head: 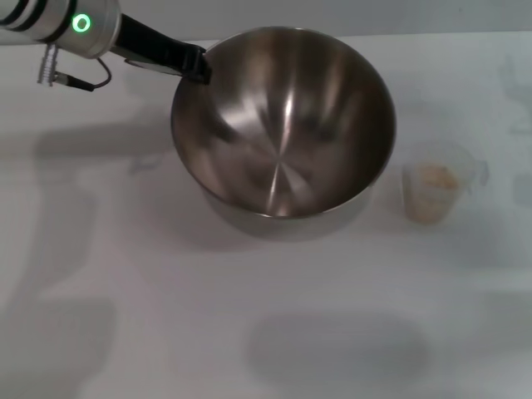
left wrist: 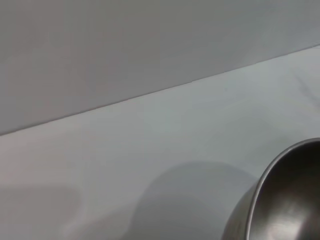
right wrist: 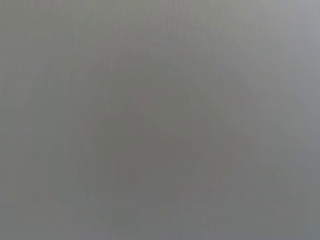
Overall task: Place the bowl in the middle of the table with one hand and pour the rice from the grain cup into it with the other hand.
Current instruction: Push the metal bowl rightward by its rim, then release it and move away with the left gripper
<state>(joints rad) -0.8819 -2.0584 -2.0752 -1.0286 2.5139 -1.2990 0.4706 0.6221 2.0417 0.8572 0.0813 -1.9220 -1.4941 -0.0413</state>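
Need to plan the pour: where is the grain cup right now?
In the head view, the grain cup stands upright on the table, on the robot's right, just beside the bowl.

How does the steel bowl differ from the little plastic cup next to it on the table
The bowl is shiny steel and opaque; the grain cup is translucent plastic. The bowl is far wider than the cup. The bowl is empty inside and gripped at its rim by the left gripper; the cup holds rice and stands untouched. Both sit on the white table, openings upward.
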